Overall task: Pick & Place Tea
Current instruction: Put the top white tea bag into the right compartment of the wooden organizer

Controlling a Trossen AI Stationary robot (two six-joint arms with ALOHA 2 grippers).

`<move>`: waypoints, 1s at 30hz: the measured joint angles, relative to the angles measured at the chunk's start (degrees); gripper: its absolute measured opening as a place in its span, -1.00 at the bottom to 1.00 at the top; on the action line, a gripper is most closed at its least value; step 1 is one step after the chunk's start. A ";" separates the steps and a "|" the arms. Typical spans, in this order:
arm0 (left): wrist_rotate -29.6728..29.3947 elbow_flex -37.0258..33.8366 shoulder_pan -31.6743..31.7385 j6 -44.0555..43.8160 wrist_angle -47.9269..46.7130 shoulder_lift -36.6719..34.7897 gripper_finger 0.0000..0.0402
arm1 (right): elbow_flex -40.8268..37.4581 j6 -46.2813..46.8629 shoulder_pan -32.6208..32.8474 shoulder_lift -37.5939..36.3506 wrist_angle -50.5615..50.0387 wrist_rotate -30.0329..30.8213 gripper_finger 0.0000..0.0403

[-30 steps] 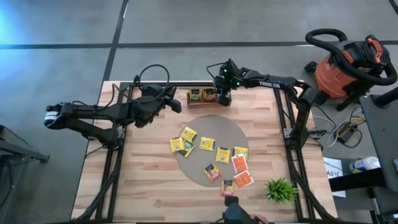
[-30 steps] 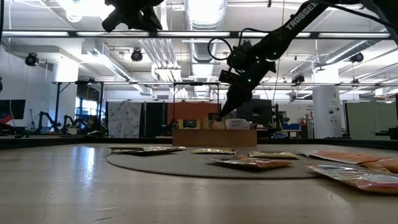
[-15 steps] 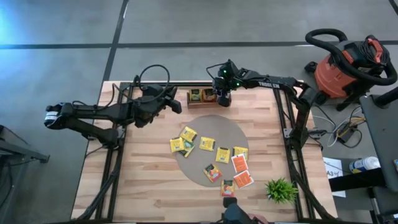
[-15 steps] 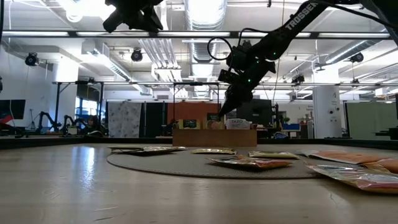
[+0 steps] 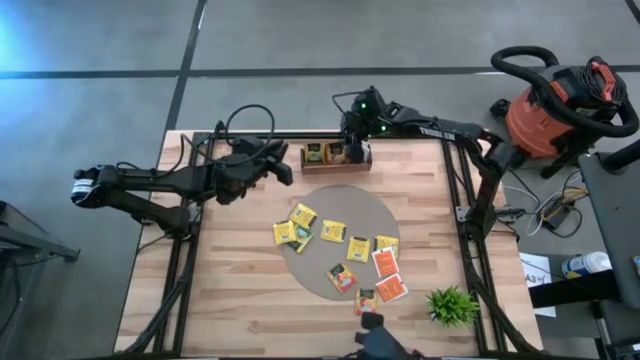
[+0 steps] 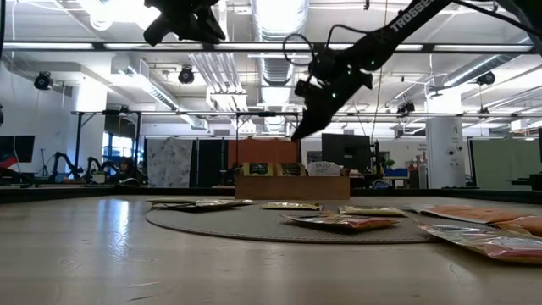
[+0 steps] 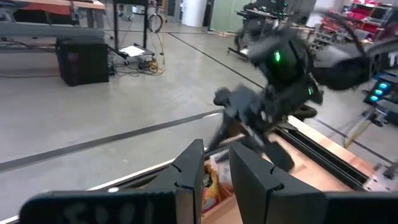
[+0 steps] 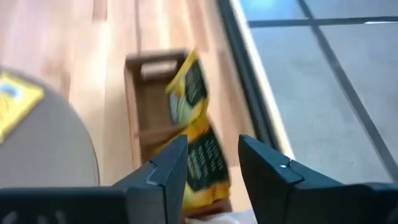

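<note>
Several tea packets lie flat on a round grey mat [image 5: 340, 200] at mid-table, some yellow [image 5: 303, 215], some orange-red [image 5: 385, 262]. More yellow packets [image 8: 189, 93] stand on edge inside the brown wooden tray [image 5: 335, 166] by the far edge. My right gripper [image 8: 211, 165] hovers open above the tray's right end [image 5: 352, 152], and a packet [image 8: 202, 162] in the tray shows below the gap. My left gripper [image 5: 283, 168] waits raised to the left of the tray, with a narrow empty gap between its fingers [image 7: 214, 177].
A small green plant [image 5: 452, 305] stands at the near right corner. A dark device [image 5: 378, 342] sits at the near edge. Black frame rails run along the table's sides. A red shop vacuum [image 5: 545, 110] stands on the floor beyond the right side.
My right gripper has opened and risen from the tray's right end, drawing slightly toward the far edge. The packet it was shut on stays standing in the tray.
</note>
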 joint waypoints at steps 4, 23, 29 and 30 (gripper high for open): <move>0.66 0.00 -0.02 0.00 -0.44 0.00 -0.65 | 2.69 4.54 0.15 -2.01 -1.64 0.00 -0.28; 0.69 -3.00 0.00 2.91 -5.01 0.17 -0.65 | 1.96 21.55 13.05 -6.90 -32.27 0.77 -0.50; 5.19 -4.74 0.00 2.50 -4.70 0.20 -0.65 | -3.37 26.79 23.12 -12.82 -28.76 9.06 -0.59; 6.19 -4.76 -0.03 1.47 -4.57 0.19 -0.65 | -4.67 28.07 24.21 -14.18 -27.61 9.72 -0.60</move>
